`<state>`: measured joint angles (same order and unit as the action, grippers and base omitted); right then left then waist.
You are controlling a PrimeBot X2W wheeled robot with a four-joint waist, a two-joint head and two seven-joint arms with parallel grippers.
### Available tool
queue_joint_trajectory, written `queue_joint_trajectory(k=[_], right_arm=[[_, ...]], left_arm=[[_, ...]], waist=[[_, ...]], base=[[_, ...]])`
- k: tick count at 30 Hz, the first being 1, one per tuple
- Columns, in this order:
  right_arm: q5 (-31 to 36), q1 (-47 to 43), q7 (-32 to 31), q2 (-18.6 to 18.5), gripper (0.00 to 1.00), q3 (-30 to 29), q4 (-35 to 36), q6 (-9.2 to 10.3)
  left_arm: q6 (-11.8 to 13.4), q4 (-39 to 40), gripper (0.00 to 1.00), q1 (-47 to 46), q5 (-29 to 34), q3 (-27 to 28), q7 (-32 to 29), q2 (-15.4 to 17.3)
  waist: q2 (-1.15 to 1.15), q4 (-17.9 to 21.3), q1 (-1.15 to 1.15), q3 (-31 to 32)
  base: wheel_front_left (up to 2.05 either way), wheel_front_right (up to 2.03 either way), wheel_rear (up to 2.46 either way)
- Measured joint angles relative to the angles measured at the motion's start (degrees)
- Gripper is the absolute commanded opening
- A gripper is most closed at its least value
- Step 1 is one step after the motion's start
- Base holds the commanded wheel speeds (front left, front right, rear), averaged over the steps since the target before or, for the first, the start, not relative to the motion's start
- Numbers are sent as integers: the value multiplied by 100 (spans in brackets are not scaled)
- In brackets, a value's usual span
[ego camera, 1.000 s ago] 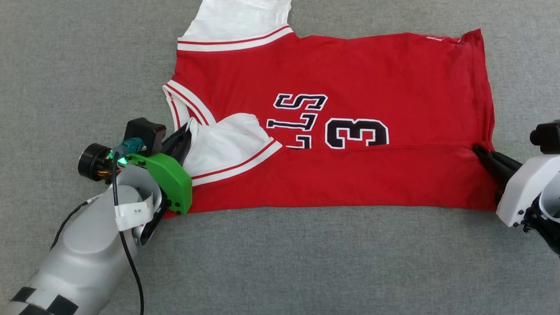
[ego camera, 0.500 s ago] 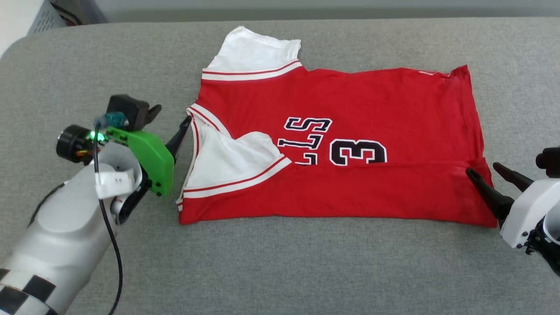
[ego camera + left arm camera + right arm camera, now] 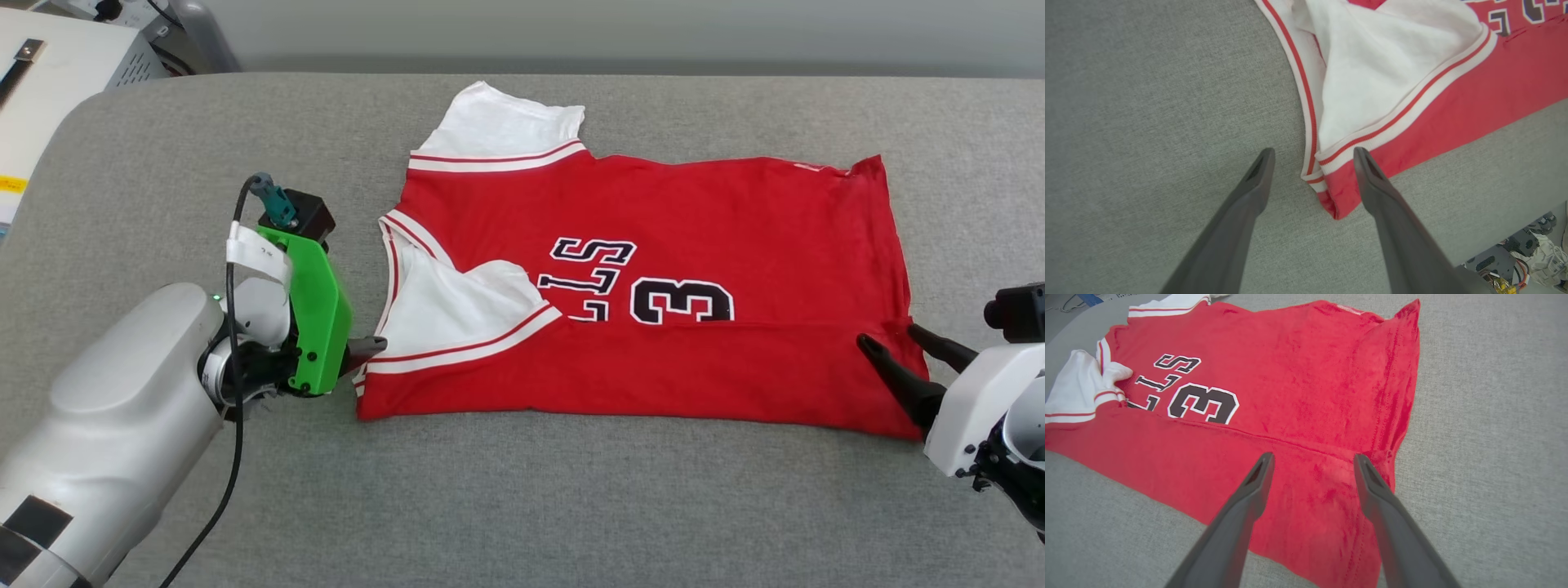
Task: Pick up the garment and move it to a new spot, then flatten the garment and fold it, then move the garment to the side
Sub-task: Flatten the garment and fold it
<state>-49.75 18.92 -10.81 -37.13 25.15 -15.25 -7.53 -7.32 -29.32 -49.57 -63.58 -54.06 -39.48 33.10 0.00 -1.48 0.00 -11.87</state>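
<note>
In the head view, the garment [image 3: 653, 204] lies flat on the grey tabletop [image 3: 522, 506], with its collar to the left and its hem to the right. Its near edge is folded up over the front and covers the lower part of the black letters and the number 3. The far sleeve [image 3: 498, 126] sticks out white at the far left. The near sleeve [image 3: 449, 314] lies folded over the red front. The left jaws sit at the garment's near left corner, with one dark finger [image 3: 369, 345] showing beside the green mount [image 3: 318, 318]. The right jaws stand wide at the near right corner, above the cloth.

In the left wrist view, the two fingers [image 3: 1249, 196] are spread wide. The striped corner of the garment [image 3: 1453, 102] lies between their tips, and nothing is gripped.

In the right wrist view, the fingers [image 3: 1245, 506] are spread wide and empty over the red cloth of the garment [image 3: 1310, 375], by the fold line near the hem.
</note>
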Motion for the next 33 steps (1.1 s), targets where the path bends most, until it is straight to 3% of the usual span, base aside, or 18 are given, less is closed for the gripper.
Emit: queue_joint_trajectory(k=[12, 13, 14, 21, 27, 30, 33], right_arm=[[73, 178, -162, 114, 100, 116, 34, 0], [108, 186, -152, 103, 100, 118, 40, 0], [130, 198, -148, 91, 100, 119, 49, 0], [189, 514, -481, -382, 100, 25, 390, 0], [-168, 653, -2093, -1067, 100, 70, 698, 0], [-270, 654, -2722, -1217, 100, 123, 739, 0], [-291, 654, -2987, -1137, 100, 125, 591, 0]], left_arm=[[-2, -578, 100, 232, 108, -385, -181, -83], [-7, -589, 44, 232, 110, -387, -137, -78], [-8, -601, 0, 236, 113, -388, -71, -74], [-7, -428, 0, 386, 163, -424, 610, -24], [-5, 96, 0, 567, 174, -465, 960, 175], [-5, 339, 0, 592, 210, -477, 1021, 292], [2, 467, 0, 604, 274, -478, 1077, 344]], waist=[[0, 326, 0, -353], [0, 353, 0, -370], [0, 373, 0, -376], [0, 389, 0, -180], [0, 310, 0, 19], [0, 258, 0, 8], [0, 221, 0, -77]], base=[[0, 0, 0], [0, 0, 0], [0, 0, 0], [0, 0, 0], [0, 0, 0], [0, 0, 0], [0, 0, 0]])
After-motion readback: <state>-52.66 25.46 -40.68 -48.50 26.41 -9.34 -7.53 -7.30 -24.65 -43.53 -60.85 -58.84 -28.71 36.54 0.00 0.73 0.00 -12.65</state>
